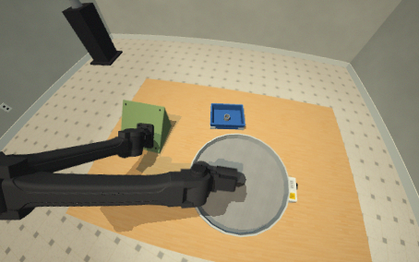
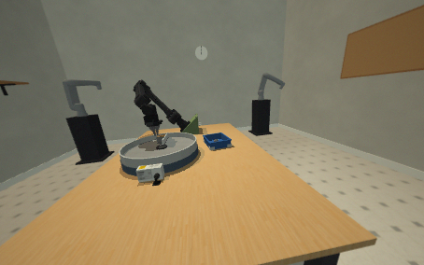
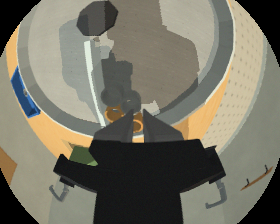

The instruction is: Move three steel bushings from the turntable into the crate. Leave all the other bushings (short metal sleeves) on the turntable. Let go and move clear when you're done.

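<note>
The gripper (image 1: 228, 179) (image 2: 156, 133) (image 3: 138, 112) was positioned over the turntable (image 1: 286, 184) (image 2: 182, 156) (image 3: 224, 45), its fingers parted by a narrow gap with nothing clamped between them; the arm (image 1: 101, 190) (image 2: 165, 106) concealed the fingertips from the top view. Just beyond the tips, two dark grey bushings (image 3: 112, 95) lay in shadow, their outlines indistinct, while of two copper-coloured bushings (image 3: 108, 113) nearer the gripper, one was partly covered by a finger. Farther out, the blue crate (image 1: 212, 121) (image 2: 219, 144) (image 3: 27, 102) stood beside the turntable and contained one grey bushing (image 1: 224, 117), too small for fine detail.
</note>
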### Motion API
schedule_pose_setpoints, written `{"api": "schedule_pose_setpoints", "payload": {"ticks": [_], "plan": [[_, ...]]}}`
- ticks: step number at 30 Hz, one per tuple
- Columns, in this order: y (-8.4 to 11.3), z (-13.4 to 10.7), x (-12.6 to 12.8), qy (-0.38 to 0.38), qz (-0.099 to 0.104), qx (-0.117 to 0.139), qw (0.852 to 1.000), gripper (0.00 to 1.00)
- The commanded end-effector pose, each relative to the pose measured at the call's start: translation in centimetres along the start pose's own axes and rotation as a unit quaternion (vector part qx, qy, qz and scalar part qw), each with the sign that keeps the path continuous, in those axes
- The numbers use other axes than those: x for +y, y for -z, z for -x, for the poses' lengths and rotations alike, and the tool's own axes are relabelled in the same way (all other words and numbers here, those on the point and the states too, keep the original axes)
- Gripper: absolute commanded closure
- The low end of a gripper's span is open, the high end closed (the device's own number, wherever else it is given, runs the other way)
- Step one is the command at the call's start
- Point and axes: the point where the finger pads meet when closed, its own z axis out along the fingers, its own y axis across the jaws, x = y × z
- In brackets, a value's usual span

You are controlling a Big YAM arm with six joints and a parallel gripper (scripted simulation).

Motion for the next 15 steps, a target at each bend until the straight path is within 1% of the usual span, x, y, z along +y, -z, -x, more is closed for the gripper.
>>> {"api": "schedule_pose_setpoints", "payload": {"ticks": [1, 12, 15], "plan": [[0.91, 1.64, -0.53, -0.005, 0.000, -0.019, 1.000, 0.87], [1.06, 2.09, -0.87, -0.009, 0.000, -0.020, 1.000, 0.87], [0.76, 1.69, -0.64, -0.006, 0.000, -0.016, 1.000, 0.87]]}}
